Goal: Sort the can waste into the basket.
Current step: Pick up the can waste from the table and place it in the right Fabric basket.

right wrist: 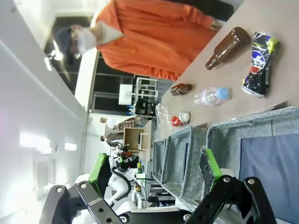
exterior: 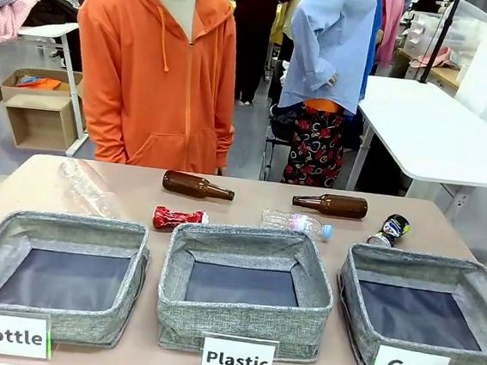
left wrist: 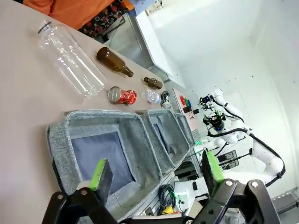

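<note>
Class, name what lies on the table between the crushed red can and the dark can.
In the front view, a small clear plastic bottle lies on its side between the red can and the dark can.

On the tan table (exterior: 250, 202), from the front: at 10 o'clock, a large clear plastic bottle (exterior: 87, 189) lying on its side. Near 12, a brown glass bottle (exterior: 193, 185) lying flat, neck toward 3. At 2 o'clock, a second brown glass bottle (exterior: 334, 205), neck toward 9. Between the two and slightly nearer, a small clear plastic bottle (exterior: 296, 224), blue cap toward 3. At 8 o'clock, a grey fabric basket labelled "Bottle" (exterior: 75, 228); at 6, a like basket labelled "Plastic" (exterior: 243, 319). Beyond the far edge at 11, a person in an orange hoodie (exterior: 154, 79), standing. Farther off at 2, a white table (exterior: 438, 132); at 10, an open cardboard box (exterior: 39, 111) on the floor.
</note>
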`<state>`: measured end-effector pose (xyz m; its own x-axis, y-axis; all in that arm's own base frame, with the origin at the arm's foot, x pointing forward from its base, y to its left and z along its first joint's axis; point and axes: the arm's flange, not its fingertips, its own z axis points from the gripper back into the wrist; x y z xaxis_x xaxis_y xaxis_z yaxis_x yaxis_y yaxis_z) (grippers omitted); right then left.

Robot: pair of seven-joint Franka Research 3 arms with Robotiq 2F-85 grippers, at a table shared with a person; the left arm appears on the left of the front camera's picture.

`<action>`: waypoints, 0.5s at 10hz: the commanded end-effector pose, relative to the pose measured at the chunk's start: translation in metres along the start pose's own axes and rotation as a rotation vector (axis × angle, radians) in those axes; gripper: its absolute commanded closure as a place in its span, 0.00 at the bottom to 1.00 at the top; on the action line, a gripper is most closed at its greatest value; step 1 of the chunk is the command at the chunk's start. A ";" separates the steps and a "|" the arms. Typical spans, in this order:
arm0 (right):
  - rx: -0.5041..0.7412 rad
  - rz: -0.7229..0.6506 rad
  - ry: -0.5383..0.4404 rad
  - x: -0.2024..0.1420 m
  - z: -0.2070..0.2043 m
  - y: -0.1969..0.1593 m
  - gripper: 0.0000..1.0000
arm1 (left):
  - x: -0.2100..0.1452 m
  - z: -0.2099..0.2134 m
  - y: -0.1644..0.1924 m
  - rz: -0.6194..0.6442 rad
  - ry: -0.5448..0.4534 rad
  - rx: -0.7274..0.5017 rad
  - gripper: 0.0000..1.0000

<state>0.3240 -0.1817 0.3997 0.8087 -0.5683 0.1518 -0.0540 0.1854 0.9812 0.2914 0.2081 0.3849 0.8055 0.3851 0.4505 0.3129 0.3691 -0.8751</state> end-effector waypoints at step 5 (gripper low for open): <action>0.007 0.028 -0.001 0.001 0.004 0.007 0.00 | -0.002 0.008 -0.005 -0.033 -0.004 0.002 0.00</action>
<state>0.3200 -0.1842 0.4061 0.8101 -0.5635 0.1621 -0.0583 0.1977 0.9785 0.2835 0.2108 0.3861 0.8061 0.3778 0.4555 0.3157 0.3765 -0.8710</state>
